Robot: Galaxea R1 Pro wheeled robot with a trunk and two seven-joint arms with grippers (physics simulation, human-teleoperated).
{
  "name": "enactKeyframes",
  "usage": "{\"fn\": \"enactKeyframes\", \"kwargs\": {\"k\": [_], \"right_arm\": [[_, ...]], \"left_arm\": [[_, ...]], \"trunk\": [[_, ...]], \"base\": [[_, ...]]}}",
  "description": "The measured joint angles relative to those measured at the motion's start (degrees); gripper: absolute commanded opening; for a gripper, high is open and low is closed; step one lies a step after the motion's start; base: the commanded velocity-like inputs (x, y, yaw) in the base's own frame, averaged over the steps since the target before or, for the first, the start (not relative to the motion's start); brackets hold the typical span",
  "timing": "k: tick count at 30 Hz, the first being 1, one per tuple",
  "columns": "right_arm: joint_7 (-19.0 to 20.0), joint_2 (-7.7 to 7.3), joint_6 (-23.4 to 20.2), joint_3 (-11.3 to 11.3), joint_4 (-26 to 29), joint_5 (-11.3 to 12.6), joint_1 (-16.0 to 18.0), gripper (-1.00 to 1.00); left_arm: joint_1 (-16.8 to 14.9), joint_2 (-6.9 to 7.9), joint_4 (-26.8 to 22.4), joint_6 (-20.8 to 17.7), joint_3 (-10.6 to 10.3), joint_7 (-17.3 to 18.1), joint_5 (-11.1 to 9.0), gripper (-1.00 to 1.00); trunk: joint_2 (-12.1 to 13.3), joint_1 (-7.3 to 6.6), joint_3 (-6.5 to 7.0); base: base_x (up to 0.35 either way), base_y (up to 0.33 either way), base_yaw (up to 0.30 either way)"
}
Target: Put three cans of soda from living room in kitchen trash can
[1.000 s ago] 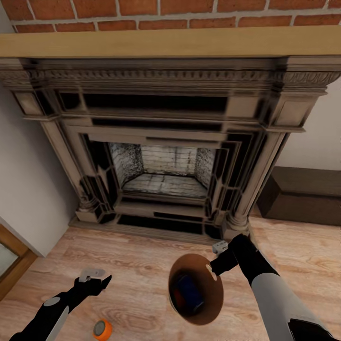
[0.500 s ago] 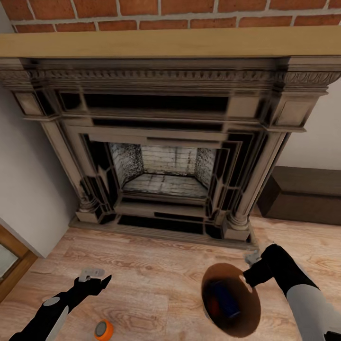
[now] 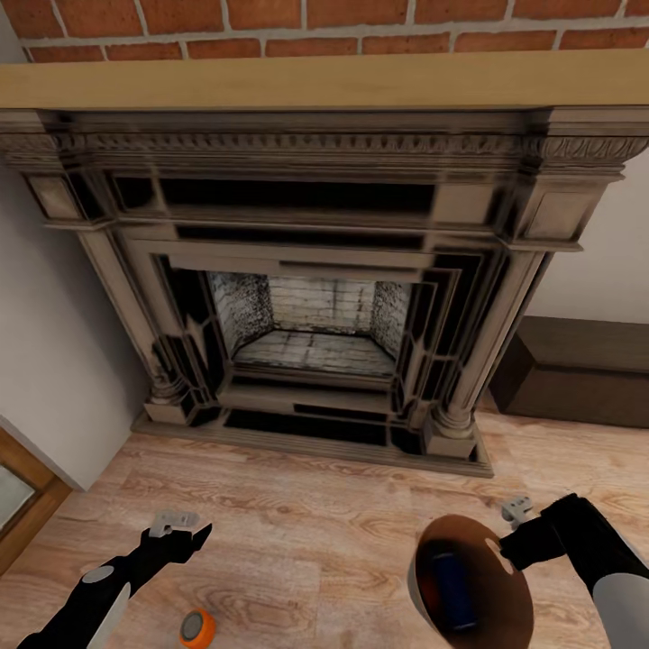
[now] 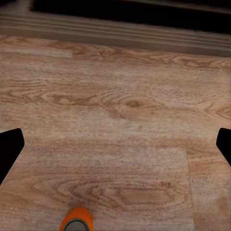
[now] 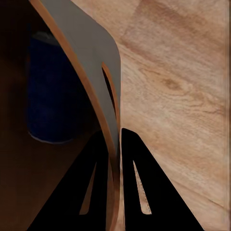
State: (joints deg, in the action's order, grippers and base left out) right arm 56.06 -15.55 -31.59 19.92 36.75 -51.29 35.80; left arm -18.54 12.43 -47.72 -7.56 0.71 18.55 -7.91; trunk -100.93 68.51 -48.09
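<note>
at the far left, my left claw [image 3: 185, 527] hangs over the wood floor [image 3: 297, 532], its fingers spread wide with nothing between them; in the left wrist view the two dark fingertips [image 4: 9, 147] sit at opposite edges with bare planks between; just near of that claw, an orange can [image 3: 196, 627] stands on the floor with its silver top up, apart from my fingers; the left wrist view shows the same can [image 4: 76, 222] low on the planks, between the fingertips' lines but nearer than them; far ahead stands the fireplace [image 3: 315, 270], dark carved surround under a pale wood mantel and red brick, with a low dark box [image 3: 577, 370] to its right; at the near right, my right claw [image 3: 516, 532] is clamped on the rim of the bin [image 3: 491, 550], which tilts so its brown inside faces up at me; the right wrist view shows one finger [image 5: 89, 192] inside the wall and one outside, pinching the grey rim [image 5: 91, 72]; inside the bin lie a dark blue can [image 3: 451, 577] and, just left of it and touching, an orange-red can [image 3: 425, 586].
</note>
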Motion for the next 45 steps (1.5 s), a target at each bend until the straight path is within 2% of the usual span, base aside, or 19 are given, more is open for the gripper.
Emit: {"fn": "enactKeyframes", "kwargs": {"k": [4, 16, 26, 32, 45], "right_arm": [[0.02, -0.44, 1.18, 0.11, -0.16, 0.33, -0.31, -1.00], [-0.29, 0.14, 1.50, 0.21, -0.25, 0.52, -1.25, -1.00], [-0.30, 0.17, 1.52, 1.53, -0.26, 0.45, -1.35, -1.00], [-0.31, 0.18, 1.57, 1.81, -0.27, 0.35, -1.36, -1.00], [-0.51, 0.47, 0.31, 1.74, 0.02, 0.57, -1.36, -1.00]], "left_arm": [[0.00, -0.03, -0.01, 0.00, 0.00, 0.00, 0.00, 1.00], [0.00, -0.01, -0.20, -0.08, 0.01, 0.07, 0.00, 1.00], [0.00, -0.03, 0.41, -0.47, 0.00, 0.06, 0.15, 1.00], [0.00, -0.04, 0.43, -2.26, 0.00, 0.03, 0.13, 1.00], [-0.08, -0.12, 0.63, -2.44, -0.03, -0.67, 0.51, 1.00]], "trunk": [[0.00, 0.00, 0.00], [0.00, 0.00, 0.00], [0.00, 0.00, 0.00], [0.00, 0.00, 0.00], [0.00, 0.00, 0.00]], "base": [[0.000, 0.000, 0.000], [0.000, 0.010, -0.013], [0.000, 0.230, -0.198], [-0.031, 0.259, -0.197], [-0.012, 0.028, -0.015]]}}
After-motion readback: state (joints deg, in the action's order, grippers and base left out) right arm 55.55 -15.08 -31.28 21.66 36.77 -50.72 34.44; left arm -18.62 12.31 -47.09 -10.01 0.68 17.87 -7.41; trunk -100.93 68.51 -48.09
